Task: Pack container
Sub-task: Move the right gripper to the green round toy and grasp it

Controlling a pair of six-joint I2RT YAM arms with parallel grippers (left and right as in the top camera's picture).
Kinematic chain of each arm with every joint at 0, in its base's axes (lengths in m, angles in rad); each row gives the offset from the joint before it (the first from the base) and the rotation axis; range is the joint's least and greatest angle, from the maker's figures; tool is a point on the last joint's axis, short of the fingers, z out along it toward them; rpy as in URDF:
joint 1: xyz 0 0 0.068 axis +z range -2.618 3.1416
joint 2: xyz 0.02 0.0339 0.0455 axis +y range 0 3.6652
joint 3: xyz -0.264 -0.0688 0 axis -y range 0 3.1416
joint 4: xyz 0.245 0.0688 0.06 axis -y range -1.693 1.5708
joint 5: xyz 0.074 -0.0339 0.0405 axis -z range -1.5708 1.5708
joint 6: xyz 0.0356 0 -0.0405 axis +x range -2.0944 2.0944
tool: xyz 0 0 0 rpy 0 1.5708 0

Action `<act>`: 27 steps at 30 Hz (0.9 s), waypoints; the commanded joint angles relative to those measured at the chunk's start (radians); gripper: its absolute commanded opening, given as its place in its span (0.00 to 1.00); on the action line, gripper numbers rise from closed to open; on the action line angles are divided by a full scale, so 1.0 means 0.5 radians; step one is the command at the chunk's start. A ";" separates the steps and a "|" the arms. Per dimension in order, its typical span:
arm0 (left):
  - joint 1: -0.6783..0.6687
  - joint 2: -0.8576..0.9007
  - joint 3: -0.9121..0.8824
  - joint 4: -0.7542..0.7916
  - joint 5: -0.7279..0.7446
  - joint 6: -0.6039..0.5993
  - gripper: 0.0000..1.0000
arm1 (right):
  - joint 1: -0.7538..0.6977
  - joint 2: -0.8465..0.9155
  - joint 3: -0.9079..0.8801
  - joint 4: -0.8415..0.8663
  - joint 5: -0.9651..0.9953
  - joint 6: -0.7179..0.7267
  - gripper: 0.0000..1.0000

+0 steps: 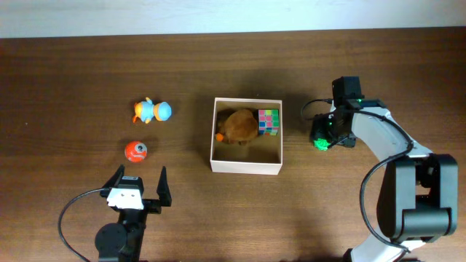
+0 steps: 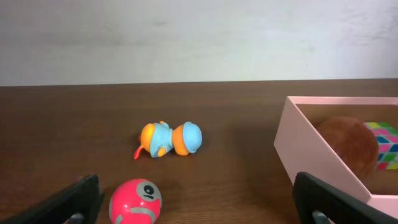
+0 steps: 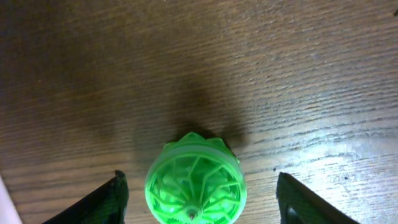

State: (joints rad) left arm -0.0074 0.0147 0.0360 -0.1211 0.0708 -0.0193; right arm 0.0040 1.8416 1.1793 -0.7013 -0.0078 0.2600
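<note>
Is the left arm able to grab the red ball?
Probably yes. The red ball lies just ahead of the open left fingers, with nothing between them.

Wooden table (image 1: 73, 87) seen, dark brown. Container (image 1: 246, 167) set near centre. Blue-orange toy (image 1: 152, 110) laid on its side to left, red ball (image 1: 135, 151) placed near it. Green toy (image 1: 321, 143) set right of container, apart.

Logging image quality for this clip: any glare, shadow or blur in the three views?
Overhead: even light, sharp, slight shadow inside the container. Left wrist: the blue-orange toy crisp, left tool at the bottom edge slightly soft. Right wrist: glare on the table at lower right, dark shadow behind the green toy.
</note>
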 commanded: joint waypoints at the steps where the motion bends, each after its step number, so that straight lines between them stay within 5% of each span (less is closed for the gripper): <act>1: -0.006 -0.018 -0.012 0.000 -0.014 0.031 0.99 | -0.011 0.035 -0.011 0.005 0.045 -0.022 0.65; 22: -0.006 -0.018 -0.012 0.001 -0.014 0.031 0.99 | -0.009 0.153 -0.037 0.013 0.040 -0.085 0.61; 27: -0.006 -0.018 -0.012 0.001 -0.014 0.031 0.99 | -0.009 0.153 -0.037 0.024 0.040 -0.085 0.46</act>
State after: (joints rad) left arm -0.0074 0.0147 0.0360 -0.1211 0.0708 -0.0193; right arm 0.0040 1.9057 1.1740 -0.6933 0.0029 0.2222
